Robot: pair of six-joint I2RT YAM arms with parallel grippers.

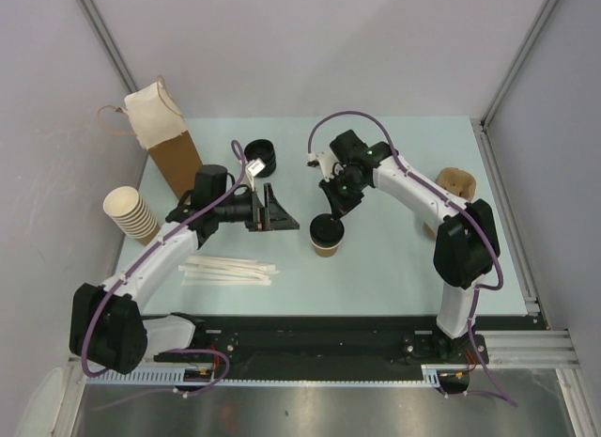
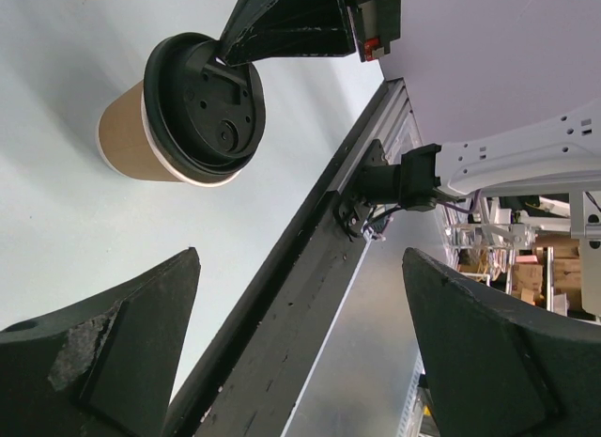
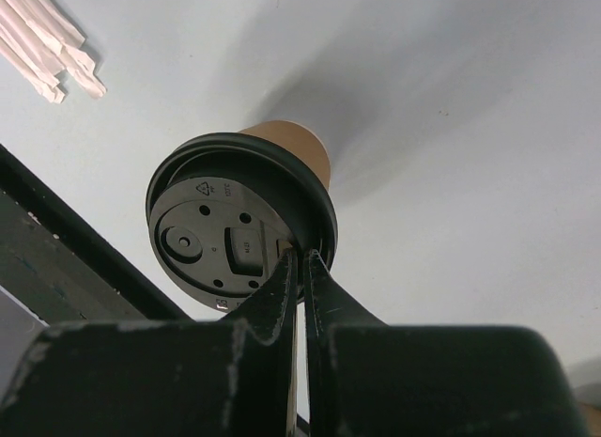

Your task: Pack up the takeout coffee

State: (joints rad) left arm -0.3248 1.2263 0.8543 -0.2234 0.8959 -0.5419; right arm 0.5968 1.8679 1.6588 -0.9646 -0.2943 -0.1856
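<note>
The takeout coffee (image 1: 327,236) is a small kraft-brown cup with a black lid (image 3: 225,235), standing upright in the middle of the table. My right gripper (image 1: 331,211) is shut, its tips (image 3: 302,256) resting on the lid's top just inside the rim, with nothing between them. My left gripper (image 1: 278,214) hovers to the left of the cup, apart from it, jaws wide open and empty. In the left wrist view the cup (image 2: 127,136) lies beyond the left gripper (image 2: 300,258), with the right gripper's fingers (image 2: 282,28) on its lid.
A brown paper bag (image 1: 169,141) stands at the back left. A stack of cream cups (image 1: 131,214) lies left of my left arm, a stack of black lids (image 1: 260,155) behind it. White wrapped straws (image 1: 228,270) lie in front. A brown holder (image 1: 455,185) sits right.
</note>
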